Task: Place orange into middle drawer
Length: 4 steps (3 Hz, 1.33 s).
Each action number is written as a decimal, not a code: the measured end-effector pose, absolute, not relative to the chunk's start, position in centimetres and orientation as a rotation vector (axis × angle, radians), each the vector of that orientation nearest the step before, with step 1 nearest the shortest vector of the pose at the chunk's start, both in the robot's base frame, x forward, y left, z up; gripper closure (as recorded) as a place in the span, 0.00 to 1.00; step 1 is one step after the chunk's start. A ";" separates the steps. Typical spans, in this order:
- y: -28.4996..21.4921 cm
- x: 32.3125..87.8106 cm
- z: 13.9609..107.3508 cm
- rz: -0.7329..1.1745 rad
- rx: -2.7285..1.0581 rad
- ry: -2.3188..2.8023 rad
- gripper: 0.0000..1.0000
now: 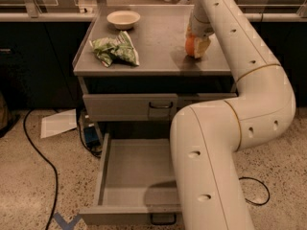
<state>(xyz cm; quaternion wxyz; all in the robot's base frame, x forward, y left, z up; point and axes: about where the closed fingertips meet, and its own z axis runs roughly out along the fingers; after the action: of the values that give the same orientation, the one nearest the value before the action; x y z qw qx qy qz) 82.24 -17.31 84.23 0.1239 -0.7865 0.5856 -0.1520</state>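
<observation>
The orange (190, 46) sits on the grey cabinet top (153, 42) near its right front part. My gripper (197, 45) is down at the orange, right against it, and its pale body covers the fruit's right side. The middle drawer (135, 174) is pulled wide out below, a shallow grey tray with nothing in it, and its dark loop handle (162, 219) shows on the front panel. My white arm crosses over the drawer's right part and hides it.
A green-and-white snack bag (115, 51) lies on the left of the cabinet top. A cream bowl (123, 18) stands at the back left. A shut grey drawer (129, 107) sits above the open one. A white paper (58, 123) and black cables (41, 157) lie on the floor.
</observation>
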 end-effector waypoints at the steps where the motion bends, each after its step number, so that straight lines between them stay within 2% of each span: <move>1: -17.3 82.2 84.2 -0.443 -2.293 1.707 0.87; 2: -17.1 82.7 84.0 -0.443 -2.279 1.695 1.00; 4: -17.6 83.6 90.7 -0.456 -2.061 1.479 1.00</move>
<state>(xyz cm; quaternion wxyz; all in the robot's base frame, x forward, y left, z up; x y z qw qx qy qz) 83.56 -17.62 90.67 0.2785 -0.7681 0.5510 -0.1700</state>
